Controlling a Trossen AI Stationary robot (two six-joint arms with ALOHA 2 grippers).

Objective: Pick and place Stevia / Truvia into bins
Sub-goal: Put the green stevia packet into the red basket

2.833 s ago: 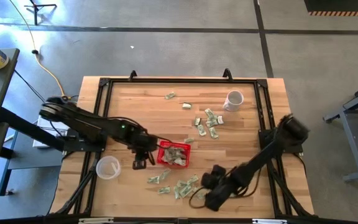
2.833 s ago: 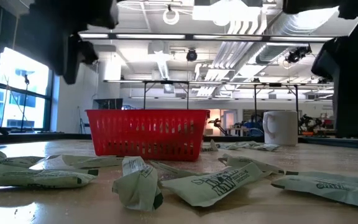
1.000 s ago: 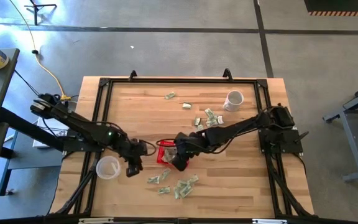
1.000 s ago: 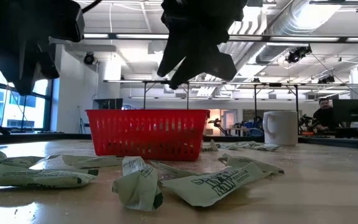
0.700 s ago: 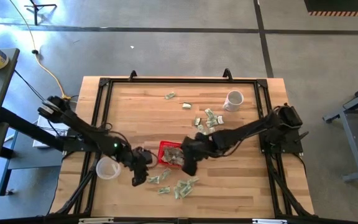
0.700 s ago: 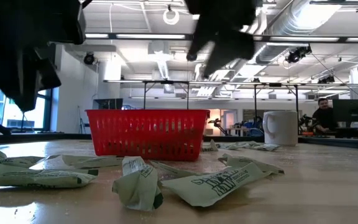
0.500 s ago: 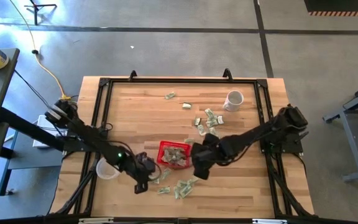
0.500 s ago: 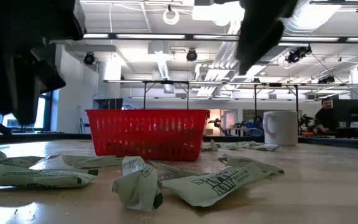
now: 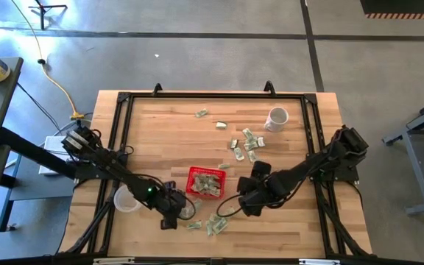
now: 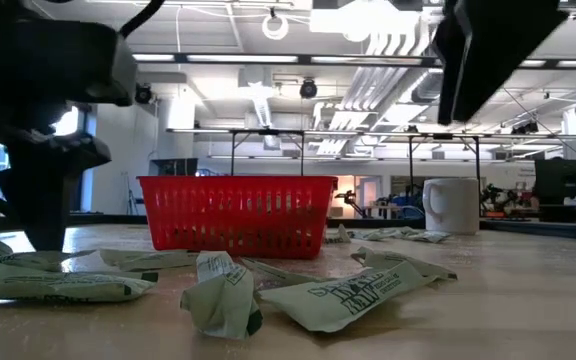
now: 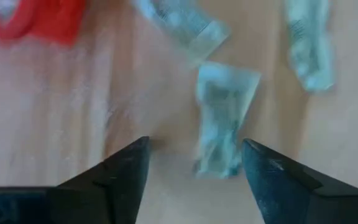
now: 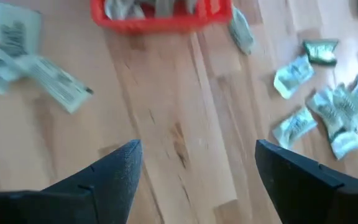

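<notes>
The red basket (image 9: 206, 182) sits mid-table with several Stevia sachets inside. More sachets lie loose on the wood by the near edge (image 9: 216, 222) and in a cluster toward the far right (image 9: 245, 144). My left gripper (image 9: 171, 217) is open and low over the table, near-left of the basket. One pale green sachet (image 11: 221, 118) lies flat ahead of its spread fingers (image 11: 194, 180), untouched. My right gripper (image 9: 244, 205) is open, to the right of the basket and above bare wood (image 12: 197, 180). The basket (image 12: 160, 12) shows ahead of it.
A white mug (image 9: 276, 118) stands at the far right. A clear plastic cup (image 9: 126, 199) stands beside my left arm near the table's left edge. Two lone sachets (image 9: 201, 112) lie toward the far edge. Bare wood lies between the basket and the right frame rail.
My right gripper has drawn back from over the basket toward the table's right and near side. My left gripper has moved from the basket's left side toward the near edge and down, to the loose sachets there. The basket has not moved.
</notes>
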